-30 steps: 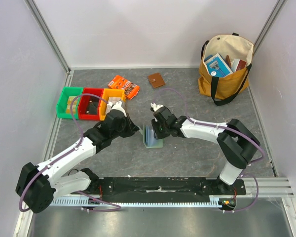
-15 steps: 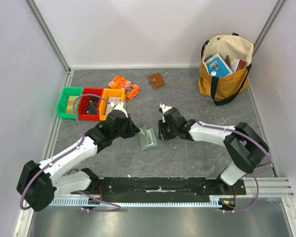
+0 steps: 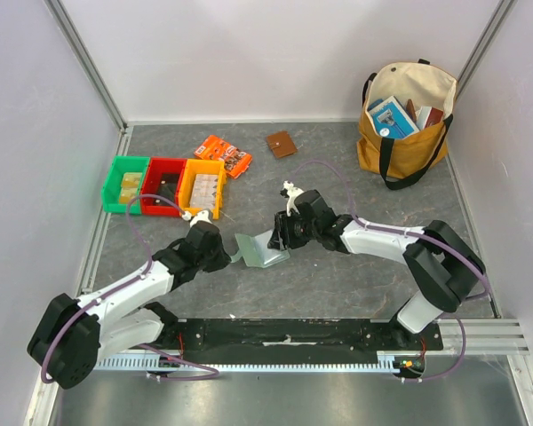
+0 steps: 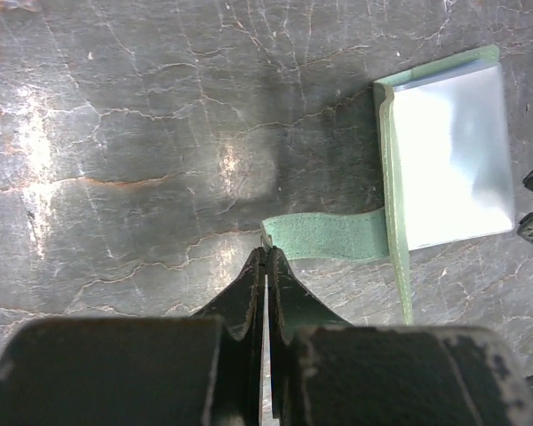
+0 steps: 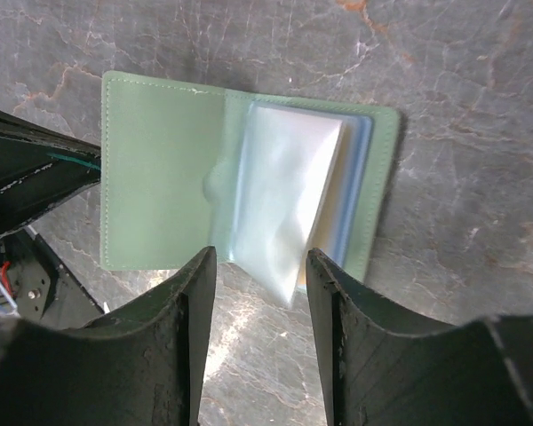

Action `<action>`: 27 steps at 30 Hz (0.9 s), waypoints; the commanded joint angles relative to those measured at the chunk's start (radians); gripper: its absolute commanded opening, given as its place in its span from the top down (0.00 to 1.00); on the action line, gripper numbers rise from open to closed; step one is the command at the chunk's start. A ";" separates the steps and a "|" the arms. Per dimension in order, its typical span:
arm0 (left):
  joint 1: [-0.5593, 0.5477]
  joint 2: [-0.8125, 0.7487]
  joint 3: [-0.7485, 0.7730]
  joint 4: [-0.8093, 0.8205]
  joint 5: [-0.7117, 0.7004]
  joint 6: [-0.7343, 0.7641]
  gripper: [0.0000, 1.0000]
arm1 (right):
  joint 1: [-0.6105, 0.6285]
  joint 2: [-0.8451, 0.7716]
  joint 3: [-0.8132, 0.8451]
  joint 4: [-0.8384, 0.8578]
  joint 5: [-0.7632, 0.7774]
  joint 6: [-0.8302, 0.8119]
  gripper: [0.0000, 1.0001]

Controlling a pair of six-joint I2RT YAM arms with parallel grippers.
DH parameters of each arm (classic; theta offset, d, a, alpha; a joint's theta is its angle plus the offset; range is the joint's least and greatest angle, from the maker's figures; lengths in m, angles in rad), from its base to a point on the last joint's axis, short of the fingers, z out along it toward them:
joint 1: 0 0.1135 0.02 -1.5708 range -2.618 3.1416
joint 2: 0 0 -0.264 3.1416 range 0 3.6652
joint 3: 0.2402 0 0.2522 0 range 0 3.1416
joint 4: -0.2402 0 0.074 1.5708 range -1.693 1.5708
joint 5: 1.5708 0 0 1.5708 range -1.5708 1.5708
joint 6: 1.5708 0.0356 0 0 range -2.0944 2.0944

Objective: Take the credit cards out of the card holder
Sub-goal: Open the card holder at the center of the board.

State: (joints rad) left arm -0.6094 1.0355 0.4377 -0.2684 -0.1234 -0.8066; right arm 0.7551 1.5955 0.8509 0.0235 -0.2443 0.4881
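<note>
The pale green card holder [image 3: 265,255] lies open on the table between the two arms. My left gripper [image 3: 226,256] is shut on the end of its small side tab [image 4: 330,236]; the jaws meet at the tab's tip [image 4: 266,252]. The holder's clear sleeves [image 4: 449,161] face up. My right gripper [image 3: 282,236] is open and hovers just over the holder's edge, its fingers [image 5: 194,297] either side of a loose clear sleeve [image 5: 289,213], not closed on it. The holder's green cover [image 5: 160,177] stands up. No credit card shows clearly; they stay hidden in the sleeves.
Green [image 3: 127,184], red [image 3: 163,186] and yellow [image 3: 202,188] bins stand at the left. An orange printed packet [image 3: 224,154] and a brown square wallet [image 3: 282,144] lie further back. A tan tote bag [image 3: 407,120] with books stands at the back right.
The holder has gone from standing on edge to lying open. My left gripper has pulled back toward the near left with the tab. My right gripper has let go and hovers at the sleeves.
</note>
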 commanded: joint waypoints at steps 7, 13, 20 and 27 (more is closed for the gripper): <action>0.013 0.041 -0.004 0.011 -0.067 0.003 0.98 | 0.000 0.057 0.007 0.075 -0.056 0.046 0.47; 0.013 0.047 -0.007 0.015 -0.071 0.007 0.98 | 0.000 0.026 0.004 0.041 0.016 0.043 0.43; 0.013 0.051 -0.004 0.017 -0.076 0.014 0.98 | 0.000 0.007 0.014 0.001 0.042 0.021 0.33; 0.013 0.040 -0.001 0.020 -0.070 0.014 0.98 | 0.012 0.047 0.013 0.024 -0.009 0.027 0.35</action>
State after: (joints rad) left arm -0.6014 1.0843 0.4343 -0.2676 -0.1669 -0.8059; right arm 0.7570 1.6234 0.8509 0.0299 -0.2291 0.5240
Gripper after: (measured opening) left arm 0.025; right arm 0.661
